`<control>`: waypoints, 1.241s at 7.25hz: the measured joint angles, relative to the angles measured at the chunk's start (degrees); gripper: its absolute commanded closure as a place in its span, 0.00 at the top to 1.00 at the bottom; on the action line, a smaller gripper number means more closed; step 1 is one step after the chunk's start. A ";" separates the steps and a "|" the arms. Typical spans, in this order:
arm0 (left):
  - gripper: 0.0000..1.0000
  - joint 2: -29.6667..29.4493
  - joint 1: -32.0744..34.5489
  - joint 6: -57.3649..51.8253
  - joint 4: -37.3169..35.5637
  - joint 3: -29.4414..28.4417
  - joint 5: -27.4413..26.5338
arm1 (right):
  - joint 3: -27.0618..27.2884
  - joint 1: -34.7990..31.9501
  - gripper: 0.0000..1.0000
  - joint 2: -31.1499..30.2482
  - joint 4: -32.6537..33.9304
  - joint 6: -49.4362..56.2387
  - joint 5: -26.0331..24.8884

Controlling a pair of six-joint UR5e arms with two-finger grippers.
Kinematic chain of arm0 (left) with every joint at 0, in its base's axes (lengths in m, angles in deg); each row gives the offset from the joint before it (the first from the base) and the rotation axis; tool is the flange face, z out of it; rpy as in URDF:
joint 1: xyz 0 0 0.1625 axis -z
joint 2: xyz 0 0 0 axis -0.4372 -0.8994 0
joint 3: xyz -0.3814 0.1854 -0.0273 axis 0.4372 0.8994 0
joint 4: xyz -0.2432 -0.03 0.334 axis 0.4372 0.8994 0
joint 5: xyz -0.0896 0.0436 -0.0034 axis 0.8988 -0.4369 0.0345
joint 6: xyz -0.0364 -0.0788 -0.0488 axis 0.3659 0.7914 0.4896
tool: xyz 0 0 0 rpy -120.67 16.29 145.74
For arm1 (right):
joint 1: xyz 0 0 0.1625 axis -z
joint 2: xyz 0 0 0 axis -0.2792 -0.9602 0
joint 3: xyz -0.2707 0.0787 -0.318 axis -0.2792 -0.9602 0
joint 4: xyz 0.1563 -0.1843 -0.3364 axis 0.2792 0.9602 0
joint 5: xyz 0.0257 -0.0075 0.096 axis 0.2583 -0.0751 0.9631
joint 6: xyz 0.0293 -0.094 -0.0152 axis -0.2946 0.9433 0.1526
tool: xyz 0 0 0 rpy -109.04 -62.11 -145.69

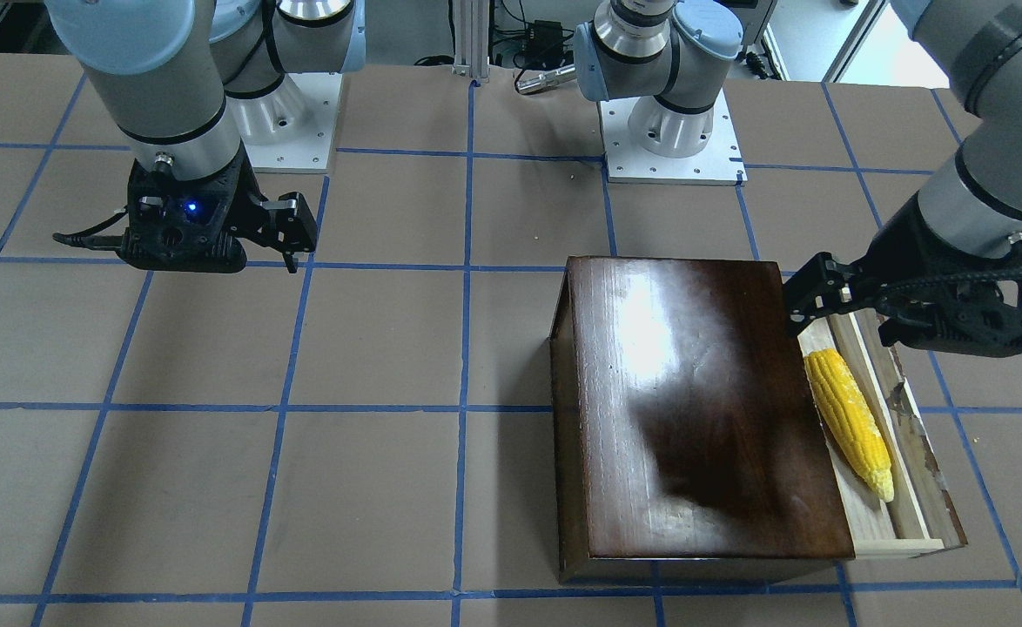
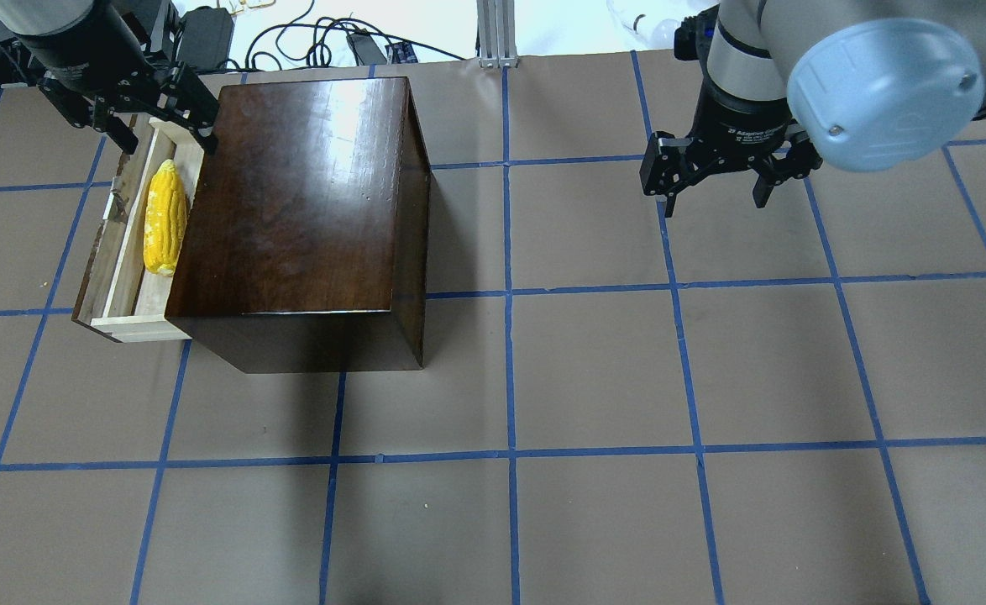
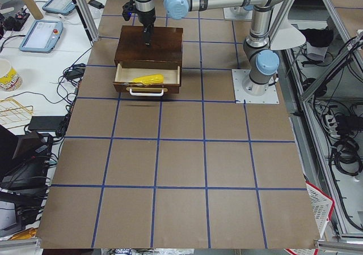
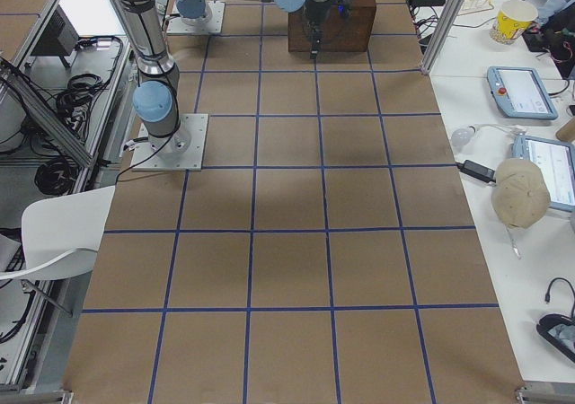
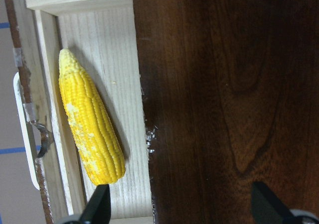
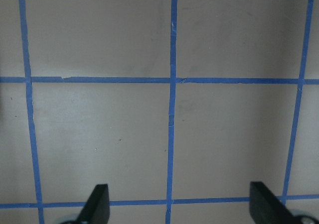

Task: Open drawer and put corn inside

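The left gripper (image 2: 164,139) hangs at the upper left of the overhead view with its jaws spread wide and nothing held. In the left wrist view one of its fingers (image 5: 99,204) is set over the pale floor of the drawer (image 5: 119,59) and the other over the top of the box (image 5: 224,84). Just below, the corn (image 5: 89,127) lies flat inside the open drawer, along its length, between the front panel (image 5: 22,84) and the box, so the placing is judged done and only a clean withdrawal is called for. That is best made straight up, with the jaws apart, so that neither the box's edge nor the drawer's wall is caught and the cob is not nudged. The right gripper (image 2: 715,202) is held over bare table (image 2: 594,370) at the upper right, jaws parted and empty, and is not needed. The table is covered in brown paper ruled into squares by blue tape. Beyond its edge, at the top of the frame, black cables (image 2: 291,42) and an aluminium post (image 2: 493,29) are seen.
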 measured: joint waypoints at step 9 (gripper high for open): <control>1.00 5.20 6.96 8.16 0.58 7.34 -0.46 | 0.00 0.00 1.00 0.00 -0.02 0.00 0.00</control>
